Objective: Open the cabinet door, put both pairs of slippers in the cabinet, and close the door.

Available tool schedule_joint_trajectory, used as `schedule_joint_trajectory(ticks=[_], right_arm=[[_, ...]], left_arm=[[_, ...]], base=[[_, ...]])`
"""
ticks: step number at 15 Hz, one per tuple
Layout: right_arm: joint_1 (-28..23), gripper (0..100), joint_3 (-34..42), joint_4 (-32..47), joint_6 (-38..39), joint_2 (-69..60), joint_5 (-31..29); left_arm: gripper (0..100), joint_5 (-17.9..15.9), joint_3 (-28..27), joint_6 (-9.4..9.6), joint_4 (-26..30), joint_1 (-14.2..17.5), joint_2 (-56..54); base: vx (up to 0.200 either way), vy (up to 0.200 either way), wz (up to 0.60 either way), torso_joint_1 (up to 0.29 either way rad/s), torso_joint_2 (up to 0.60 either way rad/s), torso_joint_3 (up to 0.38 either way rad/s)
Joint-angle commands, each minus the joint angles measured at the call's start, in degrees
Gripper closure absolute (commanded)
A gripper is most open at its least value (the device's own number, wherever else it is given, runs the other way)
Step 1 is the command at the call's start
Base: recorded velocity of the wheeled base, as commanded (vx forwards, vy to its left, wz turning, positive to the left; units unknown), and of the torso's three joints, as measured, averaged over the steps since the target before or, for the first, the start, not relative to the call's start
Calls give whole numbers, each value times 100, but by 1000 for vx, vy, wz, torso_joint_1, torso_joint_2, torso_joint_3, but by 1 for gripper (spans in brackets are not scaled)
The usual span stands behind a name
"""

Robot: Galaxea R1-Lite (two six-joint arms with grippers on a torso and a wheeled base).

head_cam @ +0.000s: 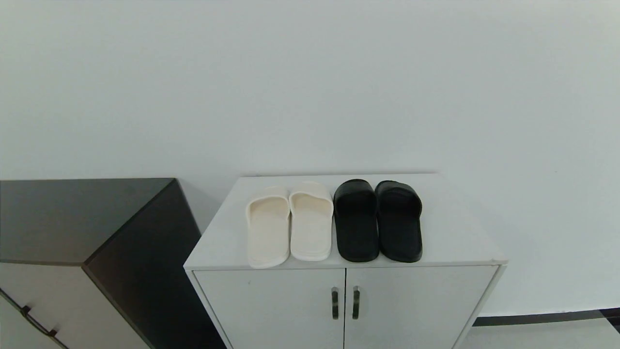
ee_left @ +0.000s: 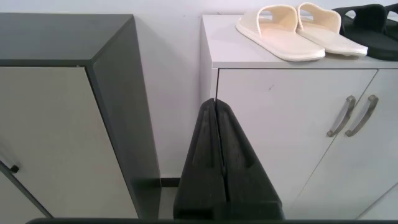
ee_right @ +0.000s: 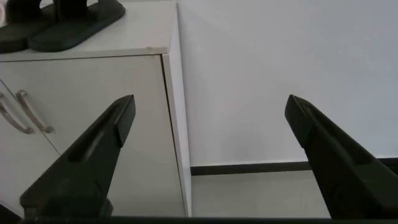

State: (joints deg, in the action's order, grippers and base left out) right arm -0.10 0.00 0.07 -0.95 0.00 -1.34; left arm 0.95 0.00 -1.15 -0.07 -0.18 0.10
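Note:
A white cabinet (head_cam: pixel 450 232) stands against the wall with both doors closed and two metal handles (head_cam: pixel 345 302) at the middle seam. On its top sit a cream pair of slippers (head_cam: pixel 289 224) and, to their right, a black pair of slippers (head_cam: pixel 379 220), heels at the front edge. My left gripper (ee_left: pixel 215 102) is shut with nothing in it, held low in front of the cabinet's left door (ee_left: pixel 280 130). My right gripper (ee_right: pixel 208 106) is open and holds nothing, low beside the cabinet's right front corner (ee_right: pixel 171 81).
A dark-topped cabinet (head_cam: pixel 87 213) with pale drawer fronts stands close to the left of the white one, leaving a narrow gap. Bare wall and floor with a dark skirting strip (head_cam: pixel 542 317) lie to the right.

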Motion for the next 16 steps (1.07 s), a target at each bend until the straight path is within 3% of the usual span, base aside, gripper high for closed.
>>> schedule_joint_trajectory(ticks=[1, 2, 4, 5, 9, 11, 12, 16], right_arm=[[1, 0, 0, 1, -19, 9, -7], [10, 0, -35, -16, -19, 53, 20], [98, 0, -1415, -16, 816, 598, 29], [344, 0, -2329, 344, 1220, 1397, 398], [432, 0, -2461, 204, 877, 3261, 1690], [1311, 0, -2479, -403, 921, 4228, 1655], [1715, 0, -2522, -570, 1009, 4526, 1426], [4686, 0, -3120, -1080, 2099, 5836, -1140]], left_arm=[[100, 2, 0, 0, -1, 1, 8], [100, 2, 0, 0, -1, 1, 8], [100, 2, 0, 9, -1, 1, 8], [100, 2, 0, 9, -1, 1, 8], [100, 2, 0, 9, -1, 1, 8], [100, 2, 0, 9, -1, 1, 8], [100, 2, 0, 9, -1, 1, 8], [100, -7, 0, 9, 7, 1, 8]], base=[[0, 0, 0, 0, 0, 0], [0, 0, 0, 0, 0, 0], [0, 0, 0, 0, 0, 0], [0, 0, 0, 0, 0, 0], [0, 0, 0, 0, 0, 0], [0, 0, 0, 0, 0, 0], [0, 0, 0, 0, 0, 0], [0, 0, 0, 0, 0, 0]])
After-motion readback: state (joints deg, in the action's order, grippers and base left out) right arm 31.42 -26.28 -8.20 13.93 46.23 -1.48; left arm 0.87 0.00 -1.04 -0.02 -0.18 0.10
